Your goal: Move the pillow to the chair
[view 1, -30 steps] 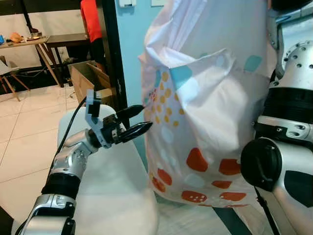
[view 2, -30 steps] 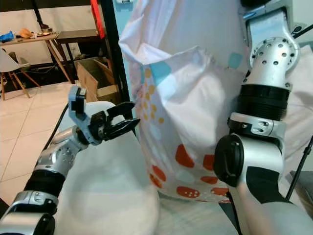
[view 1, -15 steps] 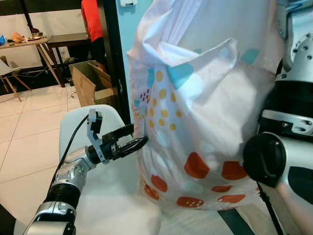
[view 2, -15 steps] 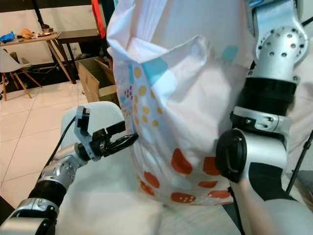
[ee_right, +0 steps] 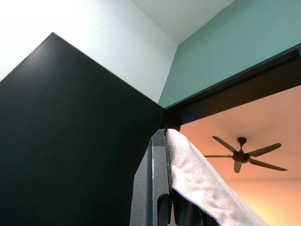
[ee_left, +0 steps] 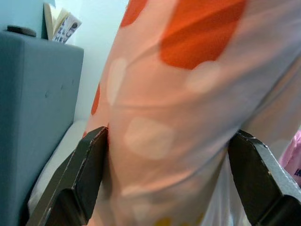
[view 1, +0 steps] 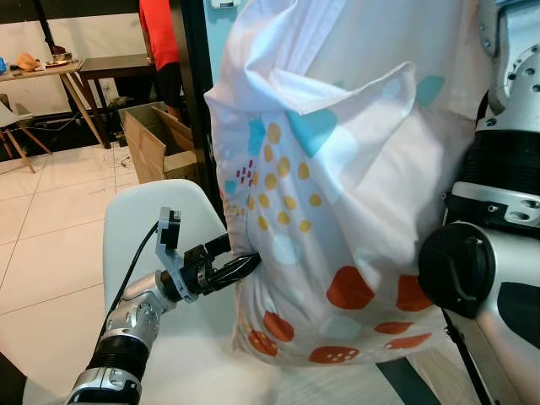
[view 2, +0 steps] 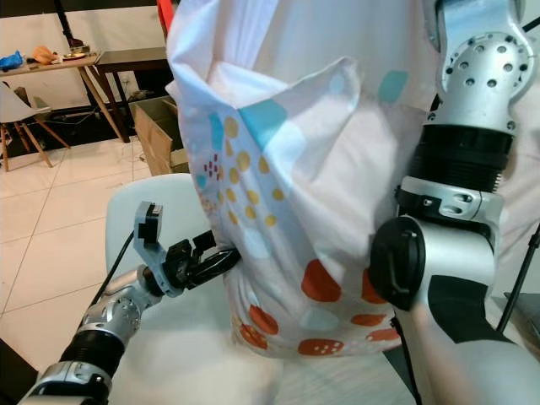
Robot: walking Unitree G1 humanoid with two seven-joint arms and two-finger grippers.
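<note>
We hold the pillow [view 1: 337, 194] hanging mid-frame above the white chair [view 1: 135, 228]. Right hand [ee_right: 164, 197] pinches its top cloth; left hand [view 1: 240, 268], spread, straddles its lower edge. Soft, light, floppy: grip bunched fabric.

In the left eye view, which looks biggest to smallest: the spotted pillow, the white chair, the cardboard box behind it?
1. Pillow, though nearness to the camera inflates it.
2. White chair, partly covered.
3. Cardboard box, farther back, so its true size is unsure.
</note>
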